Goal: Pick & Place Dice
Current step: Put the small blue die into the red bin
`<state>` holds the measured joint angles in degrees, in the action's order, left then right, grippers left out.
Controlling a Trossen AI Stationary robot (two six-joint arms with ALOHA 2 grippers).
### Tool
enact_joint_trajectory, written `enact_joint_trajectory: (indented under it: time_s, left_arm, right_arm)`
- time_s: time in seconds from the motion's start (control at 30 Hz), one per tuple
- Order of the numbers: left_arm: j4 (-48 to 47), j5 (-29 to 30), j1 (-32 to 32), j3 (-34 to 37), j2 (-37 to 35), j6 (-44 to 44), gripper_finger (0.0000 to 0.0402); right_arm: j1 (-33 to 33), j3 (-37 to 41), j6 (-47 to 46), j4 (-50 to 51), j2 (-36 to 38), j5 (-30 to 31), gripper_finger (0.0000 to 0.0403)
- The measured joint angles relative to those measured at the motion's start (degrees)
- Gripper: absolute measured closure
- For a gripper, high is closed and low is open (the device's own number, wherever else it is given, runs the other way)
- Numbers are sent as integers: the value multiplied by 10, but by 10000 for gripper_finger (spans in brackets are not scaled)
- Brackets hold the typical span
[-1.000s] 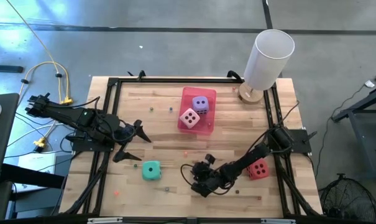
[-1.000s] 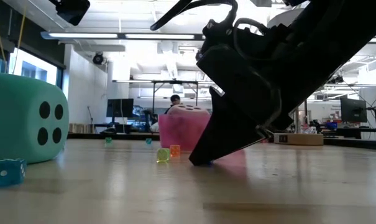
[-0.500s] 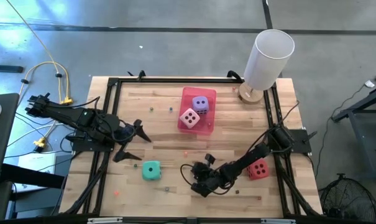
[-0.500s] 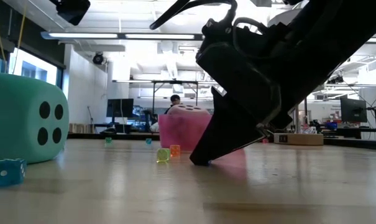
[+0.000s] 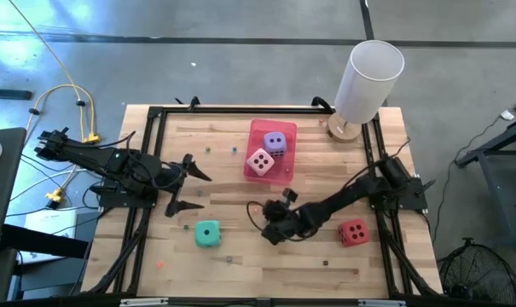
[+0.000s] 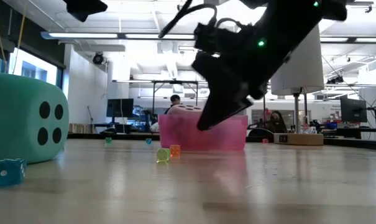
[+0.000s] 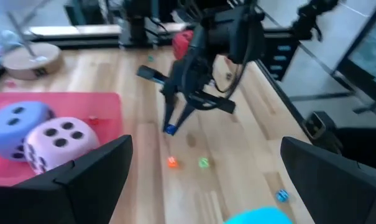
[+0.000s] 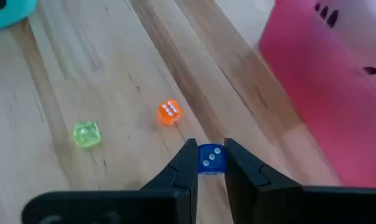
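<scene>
Right gripper [image 8: 209,163]: raised just above the wooden table [image 5: 232,183] near its middle, fingers pinched on a small translucent blue die [image 8: 210,158]; the high view hides this die behind the arm.
Left gripper [image 5: 188,183]: over the table's left side, fingers spread wide, holding nothing.
Pale pink soft cube with dark pips [image 5: 259,161]: inside the flat pink rectangular tray [image 5: 285,175], touching the purple soft cube [image 5: 275,141].
Teal green soft cube [image 5: 208,233]: on the table toward the front left; cut off at the edge in the low view.
Red soft cube [image 5: 353,231]: on the table at the right, beside the right arm.
Small orange die [image 8: 169,112] and small green die [image 8: 86,133]: on bare wood near the held die.
White cylinder on a round wooden base [image 5: 367,78]: far right corner.
Background: a person, too small to make out.
</scene>
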<state>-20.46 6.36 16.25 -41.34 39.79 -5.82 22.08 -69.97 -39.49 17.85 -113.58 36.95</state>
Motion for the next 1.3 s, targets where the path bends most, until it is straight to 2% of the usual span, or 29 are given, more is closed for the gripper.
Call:
enact_joint_trajectory:
  time_s: [0.23, 0.33, 0.53, 0.6, 0.73, 0.87, 1.0, 1.2, 1.3]
  left_arm:
    - [20, 61, -4, 0, 0, 24, 2]
    - [39, 63, -12, 0, 1, 46, 2]
    - [46, 63, -38, 0, 4, 50, 2]
    - [49, 63, -51, 0, 6, 53, 2]
    - [87, 64, -79, 0, 9, 64, 2]
    - [104, 64, -101, -1, 9, 64, 2]
    - [100, 62, -121, 3, 19, 88, 2]
    - [112, 62, -143, 8, 50, 90, 2]
    - [135, 61, -147, 8, 56, 90, 2]
  right_arm:
    - [-39, -2, 45, 21, 13, 1, 364]
    - [-50, -11, 96, 38, 12, 9, 364]
    - [-83, -87, 190, 158, 23, 112, 364]
    - [-103, -106, 212, 158, 31, 126, 364]
    - [-143, -108, 212, 171, 61, 120, 364]
    - [-183, -105, 105, 319, 83, 106, 364]
    - [-224, -104, 39, 376, 89, 56, 364]
    - [-257, -71, 65, 324, 83, -29, 364]
    - [-264, -58, 71, 290, 83, -29, 364]
